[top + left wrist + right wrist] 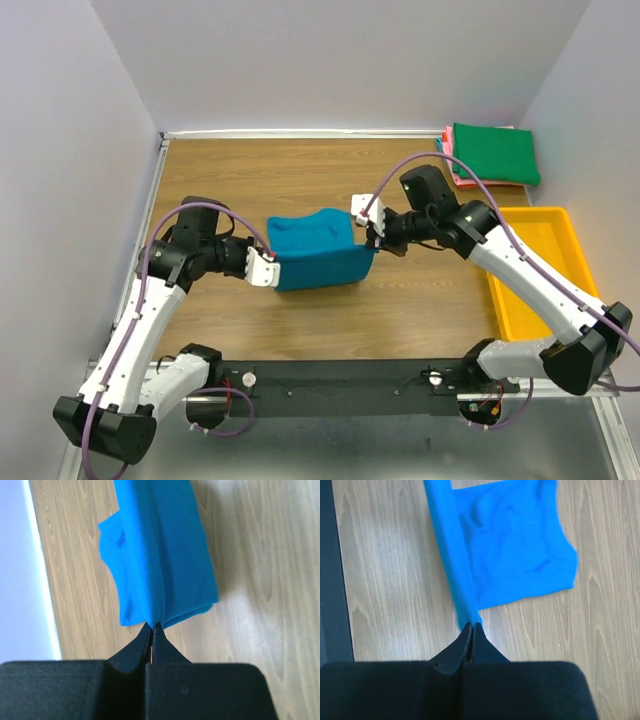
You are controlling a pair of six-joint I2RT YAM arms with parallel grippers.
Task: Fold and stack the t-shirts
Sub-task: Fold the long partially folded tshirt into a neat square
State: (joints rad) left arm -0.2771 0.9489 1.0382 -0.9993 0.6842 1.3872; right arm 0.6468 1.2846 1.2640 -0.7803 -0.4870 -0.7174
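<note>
Both ends of the teal-blue soft cloth t-shirt (320,255) are being clamped: left end effector (264,268) is pinching its left edge, right end effector (368,230) its right edge; shirt is hanging stretched between them over mid wooden table (300,180).

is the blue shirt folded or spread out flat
Folded, not spread: the blue shirt is doubled over into a narrow layered bundle, its ends pinched by the left gripper and right gripper.

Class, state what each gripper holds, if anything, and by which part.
Both hold the teal-blue t-shirt. The left gripper pinches the folded edge at its left end; the right gripper pinches the folded edge at its right end.
</note>
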